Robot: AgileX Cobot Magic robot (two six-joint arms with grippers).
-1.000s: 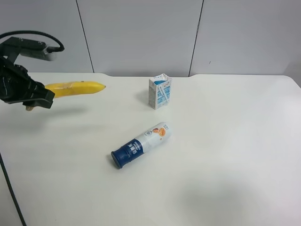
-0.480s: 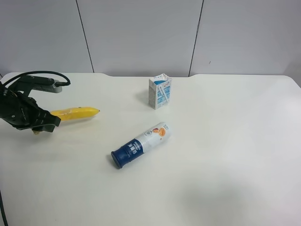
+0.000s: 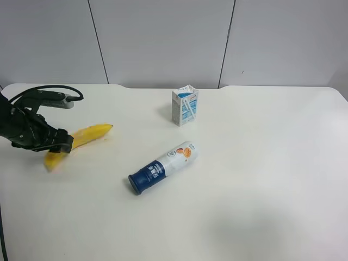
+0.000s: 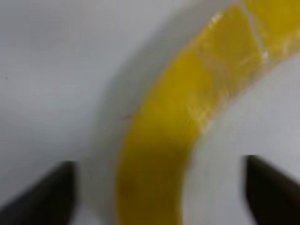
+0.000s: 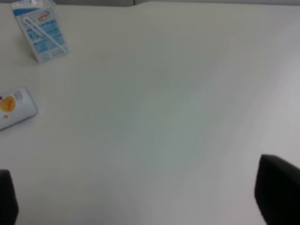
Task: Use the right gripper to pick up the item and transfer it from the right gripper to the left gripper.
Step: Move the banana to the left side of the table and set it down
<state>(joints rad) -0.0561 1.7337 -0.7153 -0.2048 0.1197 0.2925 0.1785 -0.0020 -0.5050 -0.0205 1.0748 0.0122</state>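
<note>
One hand point(image 3: 57, 147) straddles the banana point(image 3: 87, 134), parted.

Even, diffuse overhead light fills the exterior high view, leaving the white tabletop point(image 3: 261, 179) bright and free of glare; the bottle point(image 3: 162, 167) and carton point(image 3: 185, 105) cast only faint, soft shadows. The right wrist view is mildly soft, dimming toward 6 o'clock. The left wrist view is heavily blurred: the banana point(image 4: 187, 122) fills it out of focus, a grey shadow at its 9 o'clock side.
</note>
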